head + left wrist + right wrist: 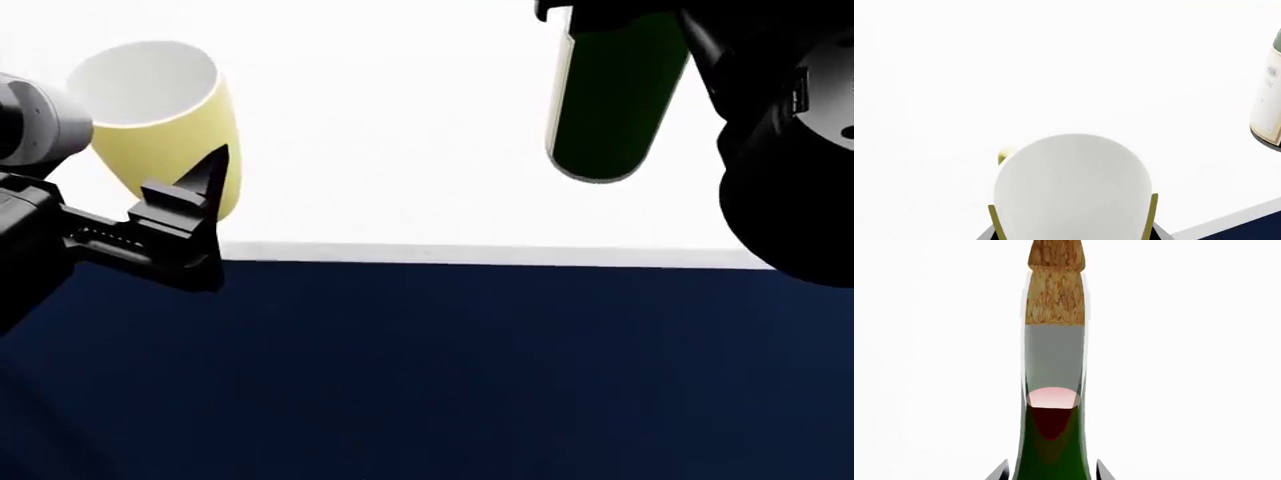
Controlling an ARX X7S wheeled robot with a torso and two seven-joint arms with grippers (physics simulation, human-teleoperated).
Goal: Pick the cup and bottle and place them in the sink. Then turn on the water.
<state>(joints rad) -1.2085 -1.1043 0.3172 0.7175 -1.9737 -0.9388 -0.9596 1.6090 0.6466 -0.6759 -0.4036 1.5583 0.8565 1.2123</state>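
Note:
The pale yellow cup is upright near the white counter's front edge. My left gripper is shut on its lower part. In the left wrist view its white inside fills the space between the jaws of the left gripper, which press on both yellow sides. The dark green bottle hangs slightly tilted at the upper right, gripped high up by my right gripper. The right wrist view shows the bottle's neck and cork, with the right gripper straddling the shoulder. The bottle's label shows beside the cup. The sink is out of view.
A white countertop runs behind both objects. Its pale front edge crosses the head view, and below it lies a dark navy cabinet front. My right arm's black bulk fills the right side.

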